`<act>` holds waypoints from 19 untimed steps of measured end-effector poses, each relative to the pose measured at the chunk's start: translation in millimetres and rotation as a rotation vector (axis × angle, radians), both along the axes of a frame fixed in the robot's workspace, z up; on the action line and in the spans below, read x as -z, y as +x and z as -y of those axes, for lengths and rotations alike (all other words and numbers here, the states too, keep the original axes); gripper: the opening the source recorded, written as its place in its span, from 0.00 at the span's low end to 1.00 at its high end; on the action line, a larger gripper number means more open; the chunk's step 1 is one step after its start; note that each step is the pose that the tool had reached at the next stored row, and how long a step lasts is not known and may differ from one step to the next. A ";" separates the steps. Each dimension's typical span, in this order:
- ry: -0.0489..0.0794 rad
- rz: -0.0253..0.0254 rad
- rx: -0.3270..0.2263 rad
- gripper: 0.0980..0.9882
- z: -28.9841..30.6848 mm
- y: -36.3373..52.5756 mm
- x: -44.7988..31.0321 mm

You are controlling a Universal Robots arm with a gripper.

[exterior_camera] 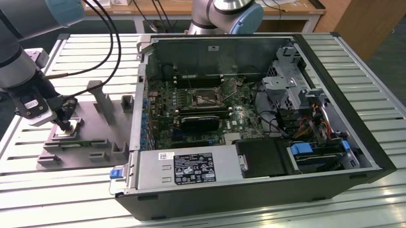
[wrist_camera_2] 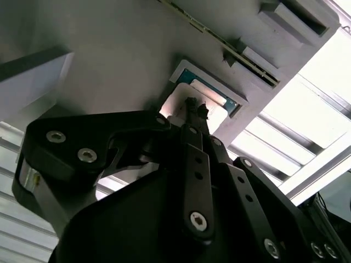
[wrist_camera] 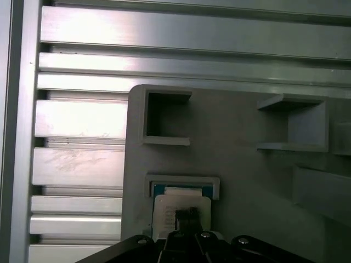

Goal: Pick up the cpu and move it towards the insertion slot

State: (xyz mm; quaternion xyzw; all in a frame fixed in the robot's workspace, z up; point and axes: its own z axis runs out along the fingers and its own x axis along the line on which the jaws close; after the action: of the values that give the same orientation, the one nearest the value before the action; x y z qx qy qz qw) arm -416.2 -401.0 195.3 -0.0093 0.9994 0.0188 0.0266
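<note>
One gripper was counted, and one cpu, seen also in both wrist views. There was one grey fixture on one slatted table. In the first wrist view the fixture showed two open square recesses (both as grey as the plate itself). There was one open computer case, one green circuit board, one insertion slot and one silver power supply. The arm bore two blue joint caps.

Exterior view angled down over case and fixture, both wrist views close behind gripper, facing fixture.
</note>
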 end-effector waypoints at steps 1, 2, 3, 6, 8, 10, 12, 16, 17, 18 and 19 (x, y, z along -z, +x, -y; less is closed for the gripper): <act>0.000 0.0000 0.000 0.00 0.0 0.0 0.0; 0.000 0.0000 0.000 0.00 0.0 0.0 0.0; 0.000 0.0000 0.000 0.00 0.0 0.0 0.0; 0.000 0.0000 0.000 0.01 0.0 0.0 0.1; 0.000 0.0000 0.000 0.08 0.0 0.0 0.1; 0.000 0.0000 0.000 0.15 0.0 0.0 0.1; 0.000 0.0001 0.000 0.28 0.0 0.0 0.1; 0.000 0.0000 0.000 0.41 0.0 0.0 0.2; 0.000 0.0001 0.000 0.48 0.0 0.0 0.2; 0.000 0.0001 0.000 0.55 0.0 0.0 0.2; 0.000 0.0000 0.000 0.55 0.0 0.0 0.2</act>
State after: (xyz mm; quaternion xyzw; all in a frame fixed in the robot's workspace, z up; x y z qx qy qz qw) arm -416.2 -401.0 195.1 -0.0093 0.9994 0.0188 0.0266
